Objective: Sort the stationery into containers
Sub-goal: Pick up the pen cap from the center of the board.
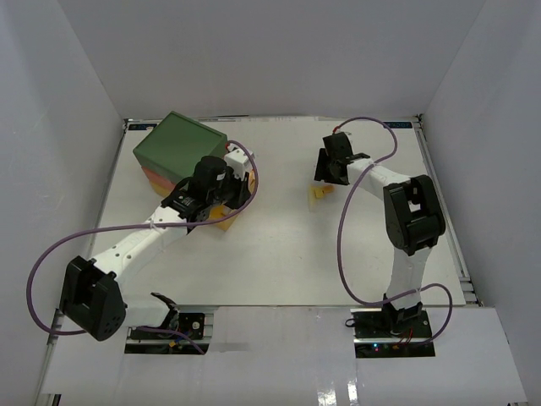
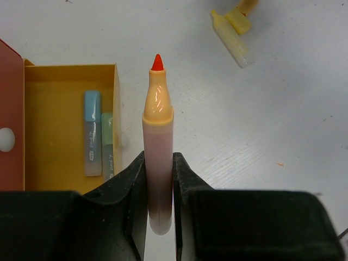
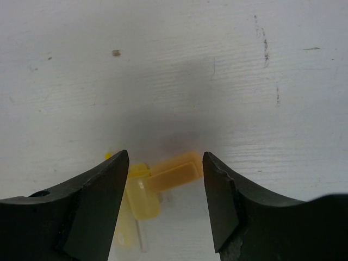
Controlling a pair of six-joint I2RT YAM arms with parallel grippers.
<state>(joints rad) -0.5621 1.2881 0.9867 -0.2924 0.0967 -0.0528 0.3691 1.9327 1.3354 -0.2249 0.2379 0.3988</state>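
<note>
My left gripper [image 2: 159, 174] is shut on an orange marker [image 2: 157, 125] with a red tip that points away from me, held just right of the open yellow drawer [image 2: 54, 92]. A blue marker [image 2: 92, 133] and a mint green one [image 2: 107, 136] lie in that drawer. The chest [image 1: 182, 148] with its green top stands at the back left, and my left gripper [image 1: 215, 199] is at its front. My right gripper [image 3: 166, 163] is open, low over an uncapped yellow marker, a yellow cap and an orange cap that lie close together on the table between its jaws. They also show in the top view [image 1: 319, 193].
The orange-red drawer front [image 2: 11, 98] with a white knob [image 2: 5, 138] is at the left edge of the left wrist view. The yellow marker and the two caps lie far right of the drawer. White walls enclose the white table [image 1: 279, 254].
</note>
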